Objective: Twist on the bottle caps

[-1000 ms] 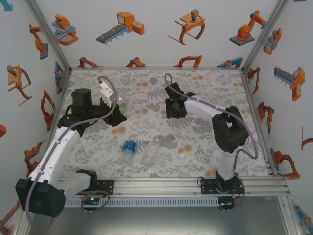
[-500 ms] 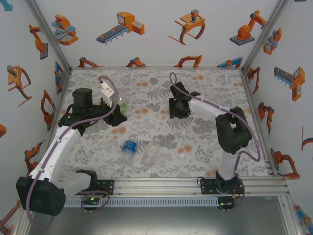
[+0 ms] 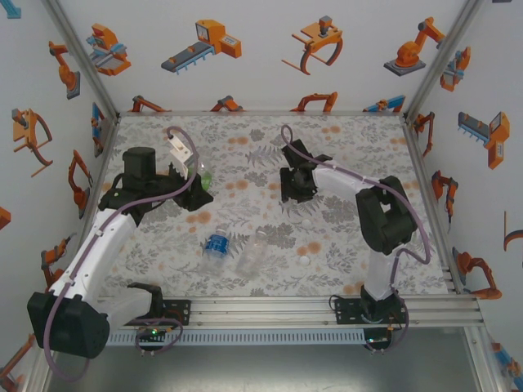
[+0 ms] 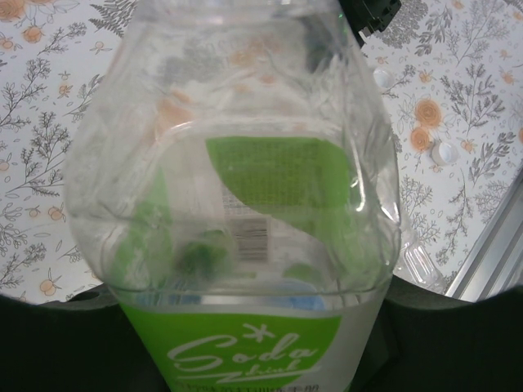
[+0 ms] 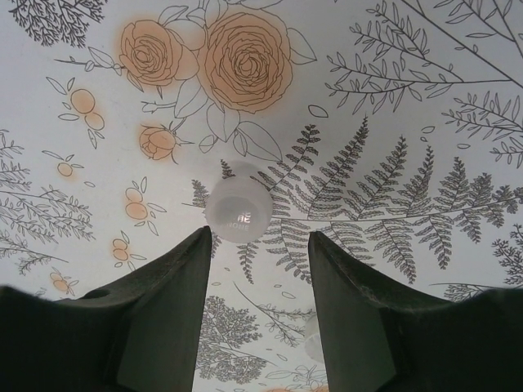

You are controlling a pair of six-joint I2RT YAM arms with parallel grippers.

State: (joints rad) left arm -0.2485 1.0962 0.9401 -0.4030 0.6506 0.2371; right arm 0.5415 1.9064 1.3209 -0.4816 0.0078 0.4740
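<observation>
Right wrist view: the right claw hangs parted and empty above the floral worktop, a white bottle cap just beyond one fingertip; left wrist view: the left claw is clamped on the green-labelled soda bottle.

Bright even diffuse light, faint soft shadows, green-labelled bottle blurred close up, pale glare on its plastic.

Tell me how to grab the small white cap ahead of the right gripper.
Pinch the small white round plastic cap across its side wall, from above: it lies flat and low on the floral table cover, so only its round rim offers a hold.
</observation>
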